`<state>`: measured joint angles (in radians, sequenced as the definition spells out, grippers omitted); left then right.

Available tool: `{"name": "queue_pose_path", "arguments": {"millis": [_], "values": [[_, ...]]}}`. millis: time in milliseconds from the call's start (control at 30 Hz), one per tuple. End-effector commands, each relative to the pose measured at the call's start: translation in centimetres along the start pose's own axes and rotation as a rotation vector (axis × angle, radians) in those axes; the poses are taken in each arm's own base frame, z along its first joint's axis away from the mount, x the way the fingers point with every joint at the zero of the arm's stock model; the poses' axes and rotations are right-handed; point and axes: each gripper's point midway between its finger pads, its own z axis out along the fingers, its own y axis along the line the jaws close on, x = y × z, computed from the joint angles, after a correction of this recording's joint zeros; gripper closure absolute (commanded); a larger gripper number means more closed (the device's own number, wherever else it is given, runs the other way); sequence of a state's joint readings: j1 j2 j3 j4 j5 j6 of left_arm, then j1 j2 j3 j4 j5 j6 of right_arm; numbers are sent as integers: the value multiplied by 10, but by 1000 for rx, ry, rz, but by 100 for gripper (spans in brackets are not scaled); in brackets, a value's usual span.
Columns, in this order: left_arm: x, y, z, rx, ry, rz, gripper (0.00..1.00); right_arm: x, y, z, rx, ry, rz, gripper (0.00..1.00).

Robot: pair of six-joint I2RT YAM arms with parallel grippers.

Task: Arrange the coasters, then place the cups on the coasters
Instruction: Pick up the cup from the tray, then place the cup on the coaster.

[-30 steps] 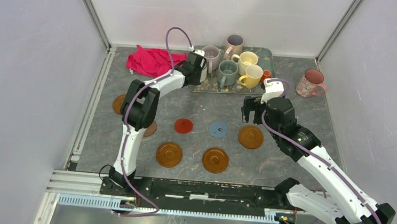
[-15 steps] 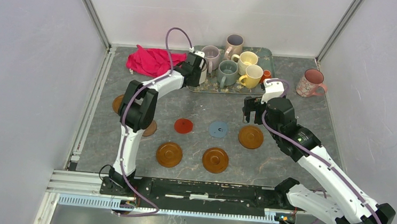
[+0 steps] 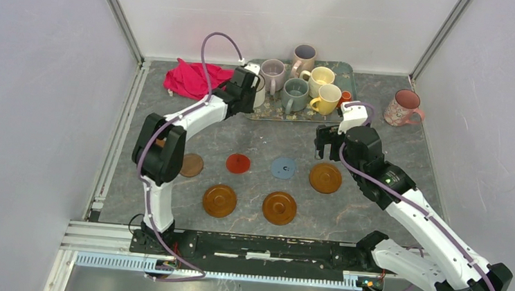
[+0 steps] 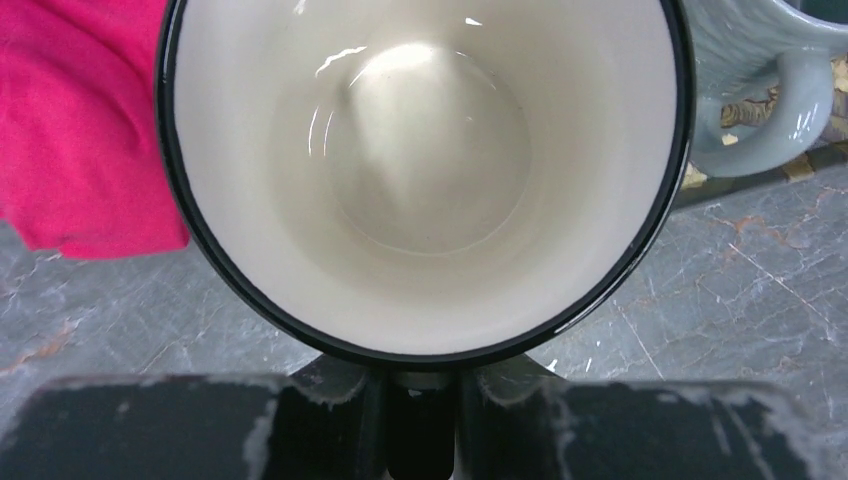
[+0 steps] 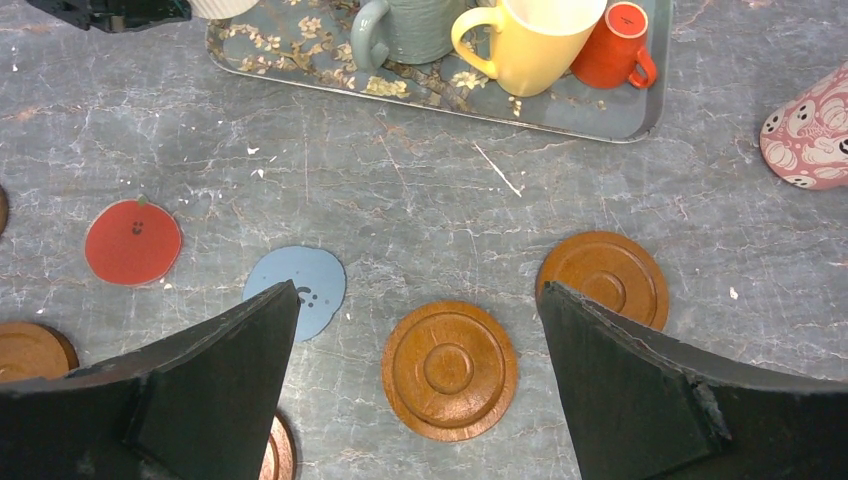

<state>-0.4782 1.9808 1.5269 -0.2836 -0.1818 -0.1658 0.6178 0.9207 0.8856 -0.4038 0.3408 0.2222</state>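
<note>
Bright even light; glare inside cream cup point(image 4: 420, 170).

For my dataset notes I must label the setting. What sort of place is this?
Probably a robot test cell in a lab: plain white walls on aluminium posts enclose the grey table, and two arms are bolted to a rail at its near edge.

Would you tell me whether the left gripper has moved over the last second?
Yes. The left gripper, shut on the cream mug, has shifted slightly left, away from the mauve mug and toward the red cloth.
</note>
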Motion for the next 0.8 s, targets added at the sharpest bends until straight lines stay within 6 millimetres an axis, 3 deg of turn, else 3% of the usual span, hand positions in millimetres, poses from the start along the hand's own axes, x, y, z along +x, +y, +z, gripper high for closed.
{"name": "queue_pose_path", "arguments": {"millis": [0, 267, 767], "values": [[-64, 4, -45, -6, -228, -55, 98, -13, 2, 3, -4, -48, -2, 2], [-41, 42, -76, -176, -247, -174, 98, -9, 7, 6, -33, -45, -11, 2], [33, 160, -136, -558, -264, -452, 98, 12, 20, 9, -117, 2, -40, 2]]}}
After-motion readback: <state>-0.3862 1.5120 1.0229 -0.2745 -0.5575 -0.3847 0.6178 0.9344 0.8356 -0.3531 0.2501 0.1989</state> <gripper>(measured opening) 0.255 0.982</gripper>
